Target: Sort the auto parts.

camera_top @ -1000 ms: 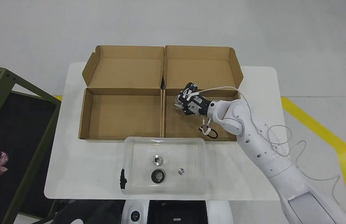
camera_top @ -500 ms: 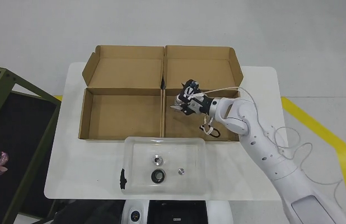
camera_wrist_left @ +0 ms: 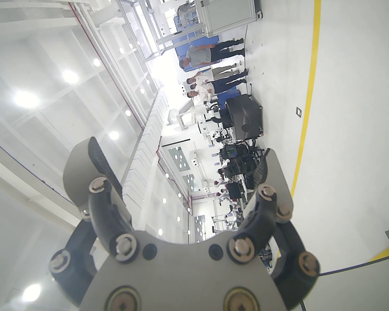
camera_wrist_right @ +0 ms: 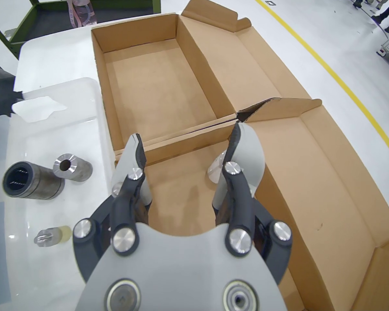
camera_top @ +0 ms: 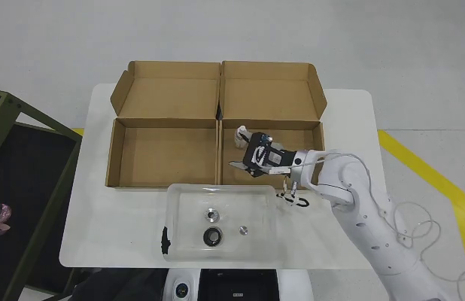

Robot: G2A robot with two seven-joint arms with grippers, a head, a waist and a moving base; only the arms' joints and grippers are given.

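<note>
You are looking down at three metal parts sitting in the clear tray point(camera_top: 180, 197) at the 6 o'clock edge of the table point(camera_top: 345, 113). The dark bearing sleeve point(camera_top: 212, 237) is the fattest, and its bore is showing ribs. A shorter steel bushing point(camera_top: 210, 214) is standing at its 12 o'clock. A slim pin point(camera_top: 244, 230) with a yellowish end is standing at its 3 o'clock. Any print on them is too small to read.

The right gripper point(camera_top: 238, 148) is hanging over the 9 o'clock side of the right cardboard box point(camera_top: 289, 135), with its jaws spread wide and nothing between them. A pale grey part point(camera_wrist_right: 215, 169) is lying on that box's floor, near the wall beside the left cardboard box point(camera_top: 165, 154) — one finger is hiding half of it, so its shape is unclear.

Both boxes are lying with their lids folded back toward 12 o'clock.

The left gripper point(camera_wrist_left: 178, 155) is pointing out across the hall, with its fingers standing far apart and gripping nothing.
</note>
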